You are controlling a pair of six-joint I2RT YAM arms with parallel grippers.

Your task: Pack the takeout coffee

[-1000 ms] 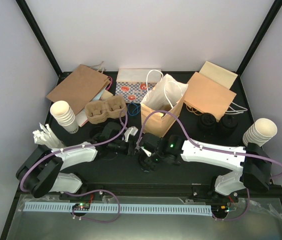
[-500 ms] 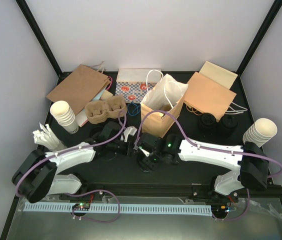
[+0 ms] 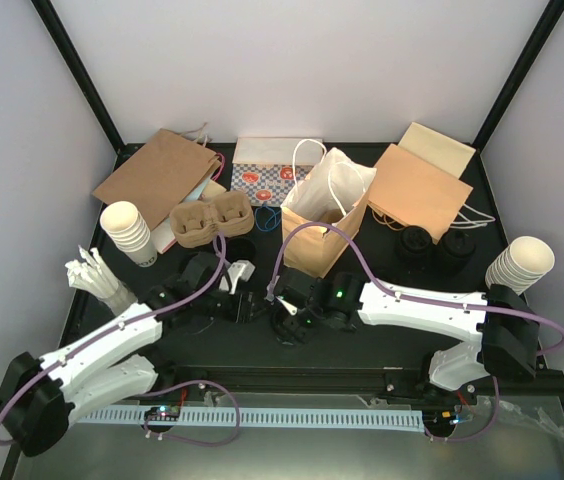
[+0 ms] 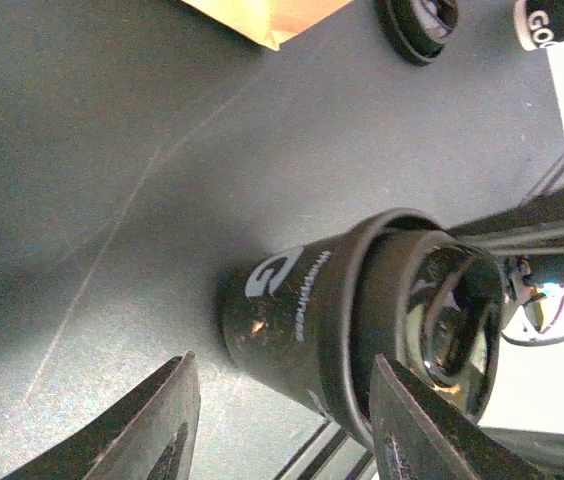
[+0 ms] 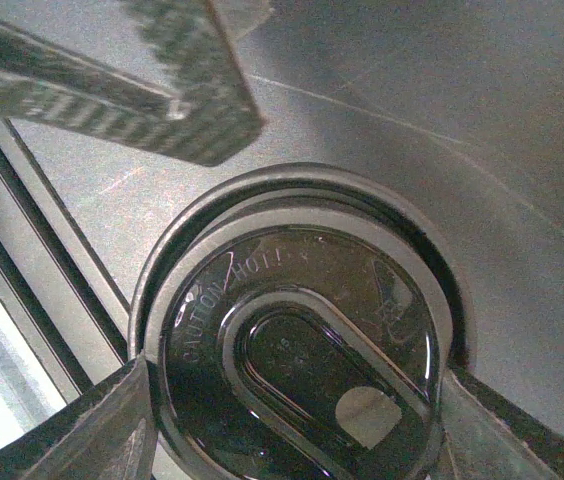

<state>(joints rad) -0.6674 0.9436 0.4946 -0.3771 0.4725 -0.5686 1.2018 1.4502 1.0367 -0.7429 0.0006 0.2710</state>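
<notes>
A takeout coffee [image 3: 289,325] with a black lid stands on the dark table near the front edge, just ahead of the open paper bag [image 3: 324,215]. My right gripper [image 5: 292,425] comes down from above, its fingers pressed against opposite sides of the lid [image 5: 297,350]. My left gripper [image 4: 287,425] is open beside the cup's black body [image 4: 287,320], its left finger [image 4: 157,425] clearly off it. In the top view the left gripper [image 3: 255,303] sits just left of the cup. Two more takeout coffees [image 3: 414,245] [image 3: 454,248] stand at the right.
A brown pulp cup carrier [image 3: 210,220] and a stack of cream cups [image 3: 127,232] sit at the left, with another stack [image 3: 520,265] at the right. Flat paper bags [image 3: 157,175] [image 3: 417,185] and a patterned bag [image 3: 267,175] lie along the back. White sticks [image 3: 92,272] lie far left.
My left gripper has opened off the cup and its arm has drawn back to the left. The right gripper has kept its hold on the lid.
</notes>
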